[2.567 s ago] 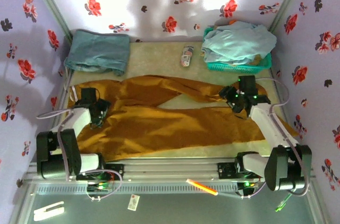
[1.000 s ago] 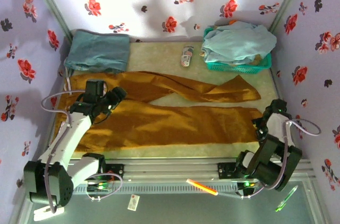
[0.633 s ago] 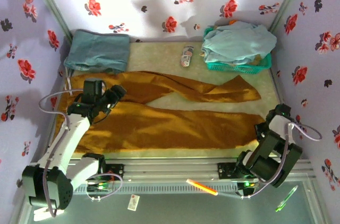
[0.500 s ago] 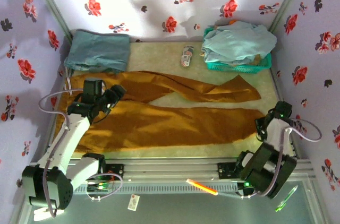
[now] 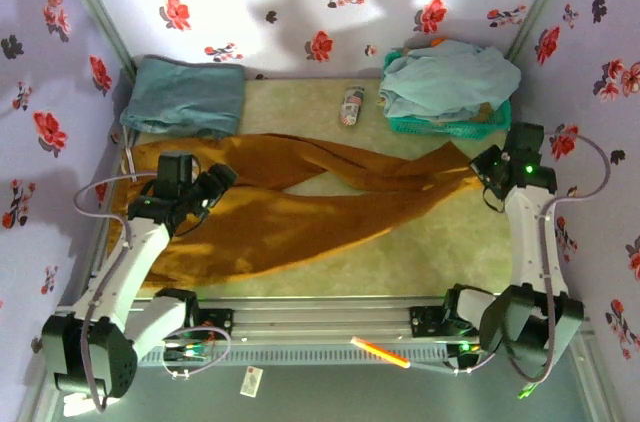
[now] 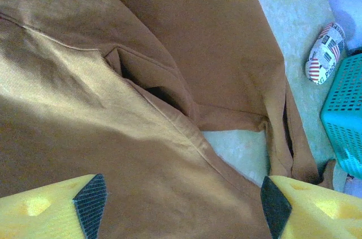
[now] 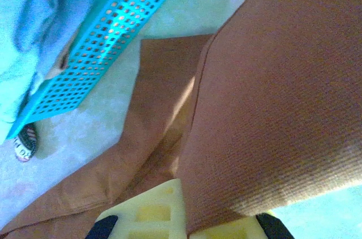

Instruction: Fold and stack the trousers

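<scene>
Ochre trousers [image 5: 280,217], rumpled, one leg end in right pincer [image 5: 497,177].

A small red-and-white wrapper [image 6: 325,52], lying just beside the teal basket [image 6: 346,109], carries the only print in the left wrist view: a barcode-like block of dark bars and a line of dark letters, too blurred to read. In the top view, a white tag [image 5: 251,380] below the arm bases bears marks too small to make out.
</scene>
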### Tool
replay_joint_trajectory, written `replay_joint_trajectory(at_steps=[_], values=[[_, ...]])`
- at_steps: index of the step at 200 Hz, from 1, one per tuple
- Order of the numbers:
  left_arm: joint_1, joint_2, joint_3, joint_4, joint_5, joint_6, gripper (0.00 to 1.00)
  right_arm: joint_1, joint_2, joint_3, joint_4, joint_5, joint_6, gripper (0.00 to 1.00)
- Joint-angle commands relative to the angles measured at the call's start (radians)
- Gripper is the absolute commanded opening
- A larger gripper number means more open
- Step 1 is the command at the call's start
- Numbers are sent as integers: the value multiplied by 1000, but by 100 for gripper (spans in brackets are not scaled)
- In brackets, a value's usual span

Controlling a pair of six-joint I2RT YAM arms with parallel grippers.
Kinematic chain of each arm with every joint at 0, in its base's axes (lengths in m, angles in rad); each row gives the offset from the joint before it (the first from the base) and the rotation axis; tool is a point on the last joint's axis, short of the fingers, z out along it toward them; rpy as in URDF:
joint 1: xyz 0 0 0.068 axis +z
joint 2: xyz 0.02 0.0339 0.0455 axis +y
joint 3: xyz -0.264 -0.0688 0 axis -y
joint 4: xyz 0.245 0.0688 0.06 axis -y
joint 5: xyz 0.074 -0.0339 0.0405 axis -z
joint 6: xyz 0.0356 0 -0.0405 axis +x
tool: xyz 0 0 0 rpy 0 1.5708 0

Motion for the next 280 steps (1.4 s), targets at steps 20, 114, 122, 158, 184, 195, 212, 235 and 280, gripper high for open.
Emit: replay_joint_trajectory(at_steps=[20,114,122,158,184,195,212,235,280], values=[[-8,-77,-56,9,15,-28,75,-34,-126,-139,-113,153,-17,5],[-8,-100,-71,21,30,-10,78,3,-253,-228,-2,-49,161,73],[-8,-93,-80,41,30,-16,78,95,-218,-252,72,-61,193,67],[-6,3,-129,149,-30,-35,78,295,11,-376,395,-103,328,24],[11,115,-158,206,-97,-52,76,294,155,-402,437,-97,325,1],[17,144,-173,195,-112,-77,74,289,168,-423,418,-80,314,0],[17,123,-241,192,-114,-116,71,281,139,-479,365,-57,281,0],[18,-3,-363,145,-144,-195,71,244,63,-553,256,-23,244,0],[19,-212,-426,-57,-93,-208,67,43,-29,-654,169,-259,189,0]])
